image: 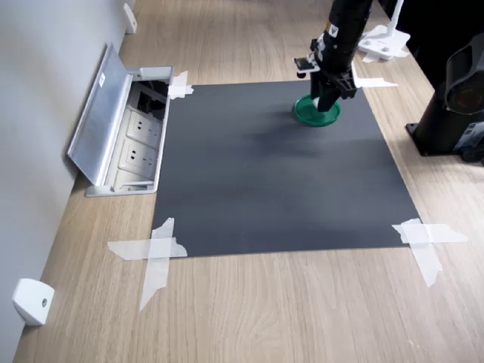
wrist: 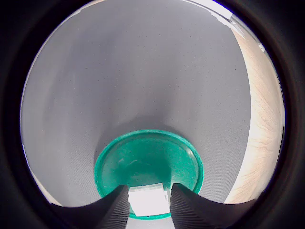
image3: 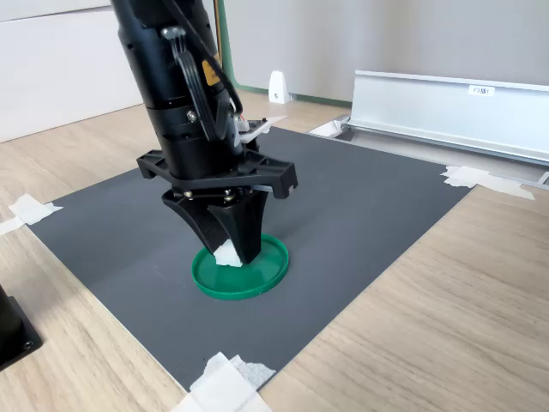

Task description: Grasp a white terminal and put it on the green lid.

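A: Clamping the white terminal [wrist: 148,201] between gripper [wrist: 149,204] fingers, hovering over the green lid.
B: Lowering gently, then opening slowly, hopefully avoiding any bouncing off.

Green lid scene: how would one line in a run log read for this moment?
tool: shut on white terminal | position: over green lid | lid: on dark mat | release: not yet

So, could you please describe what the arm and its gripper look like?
The arm is glossy black and cylindrical, with black cables and a small yellow sticker on its side. A flanged black bracket carries the gripper, whose two tapered black fingers have ribbed surfaces.
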You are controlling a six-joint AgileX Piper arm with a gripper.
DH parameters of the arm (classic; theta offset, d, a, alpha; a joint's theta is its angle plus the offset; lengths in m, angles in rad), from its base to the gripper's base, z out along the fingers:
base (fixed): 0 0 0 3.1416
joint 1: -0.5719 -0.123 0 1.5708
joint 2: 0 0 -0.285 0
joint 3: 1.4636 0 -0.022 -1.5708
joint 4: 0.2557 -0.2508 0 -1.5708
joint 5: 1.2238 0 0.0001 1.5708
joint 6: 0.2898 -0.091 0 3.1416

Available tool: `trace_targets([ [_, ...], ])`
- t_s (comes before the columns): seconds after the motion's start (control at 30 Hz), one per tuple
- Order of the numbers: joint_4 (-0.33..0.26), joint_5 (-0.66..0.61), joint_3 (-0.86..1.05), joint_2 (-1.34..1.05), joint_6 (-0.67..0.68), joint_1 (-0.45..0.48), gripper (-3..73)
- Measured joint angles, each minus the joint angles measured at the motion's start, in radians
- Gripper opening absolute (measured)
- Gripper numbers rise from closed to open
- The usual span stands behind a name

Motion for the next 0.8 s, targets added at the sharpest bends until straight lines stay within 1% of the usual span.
trace_targets([
  [0.13,0.0,-0.009,0.0,0.0,-0.003,0.0,53.0],
  [0.23,0.012,-0.01,0.0,-0.001,-0.005,0.0,61.4],
  [0.27,0.015,-0.01,0.0,-0.002,-0.007,0.0,63.2],
  [0.37,0.025,-0.016,0.0,-0.016,-0.012,0.0,65.4],
  [0.5,0.027,-0.05,0.0,-0.063,-0.015,0.0,64.7],
  [0.6,0.002,-0.083,0.0,-0.126,-0.016,0.0,61.3],
  [0.7,-0.052,-0.109,0.0,-0.2,-0.012,0.0,55.1],
  [0.8,-0.092,-0.127,0.001,-0.285,-0.011,0.0,45.0],
])
